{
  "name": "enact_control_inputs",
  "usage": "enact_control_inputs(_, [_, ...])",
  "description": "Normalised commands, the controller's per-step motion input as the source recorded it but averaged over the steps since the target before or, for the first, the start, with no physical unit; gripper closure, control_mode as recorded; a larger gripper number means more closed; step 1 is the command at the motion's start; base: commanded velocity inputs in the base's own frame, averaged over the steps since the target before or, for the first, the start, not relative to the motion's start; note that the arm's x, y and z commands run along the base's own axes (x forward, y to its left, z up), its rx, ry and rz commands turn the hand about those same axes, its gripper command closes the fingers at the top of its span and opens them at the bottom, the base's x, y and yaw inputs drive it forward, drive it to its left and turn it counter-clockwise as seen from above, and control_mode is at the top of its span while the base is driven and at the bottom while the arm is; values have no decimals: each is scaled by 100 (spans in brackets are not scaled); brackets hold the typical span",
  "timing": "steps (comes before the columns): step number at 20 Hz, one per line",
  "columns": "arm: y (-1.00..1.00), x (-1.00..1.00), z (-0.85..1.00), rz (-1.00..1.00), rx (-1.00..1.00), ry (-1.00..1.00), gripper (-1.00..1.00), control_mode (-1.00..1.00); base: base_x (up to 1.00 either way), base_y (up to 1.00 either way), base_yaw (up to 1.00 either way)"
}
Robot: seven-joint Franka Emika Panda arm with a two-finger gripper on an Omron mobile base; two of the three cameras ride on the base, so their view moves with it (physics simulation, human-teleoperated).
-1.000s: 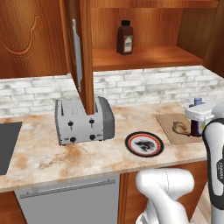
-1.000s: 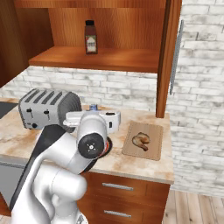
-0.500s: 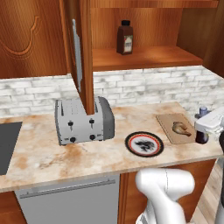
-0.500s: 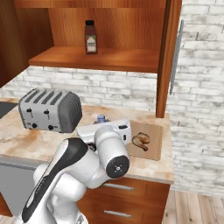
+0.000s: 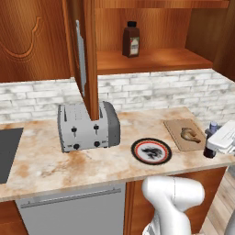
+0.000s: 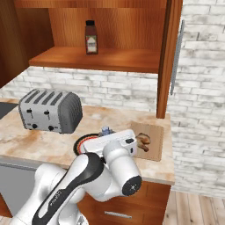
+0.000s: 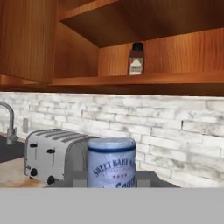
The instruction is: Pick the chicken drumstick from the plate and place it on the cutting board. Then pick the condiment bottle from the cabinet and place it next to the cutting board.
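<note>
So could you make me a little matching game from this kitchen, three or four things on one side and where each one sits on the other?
Things:
1. chicken drumstick
2. brown bottle with black cap
3. condiment bottle
4. plate

Places:
A. on the cabinet shelf
B. in the shut tool, right of the cutting board
C. on the cutting board
D. on the counter between toaster and cutting board

Pairs: 1-C, 2-A, 3-B, 4-D

Glossy white rounded arm (image 6: 88, 180) with dark joints and faint grey lettering.
</note>
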Motion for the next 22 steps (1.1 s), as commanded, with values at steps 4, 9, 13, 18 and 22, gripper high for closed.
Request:
enact_control_inputs(4, [0, 8, -22, 4, 6, -2, 100, -100, 0, 0, 0])
enact_control_inputs(9, [0, 5, -21, 5, 5, -1, 100, -100, 0, 0, 0])
enact_control_inputs(13, [0, 1, -20, 6, 1, -1, 100, -100, 0, 0, 0])
enact_control_inputs(18, [0, 3, -20, 4, 0, -3, 100, -100, 0, 0, 0])
enact_control_inputs(22, [0, 14, -14, 2, 0, -3, 100, -100, 0, 0, 0])
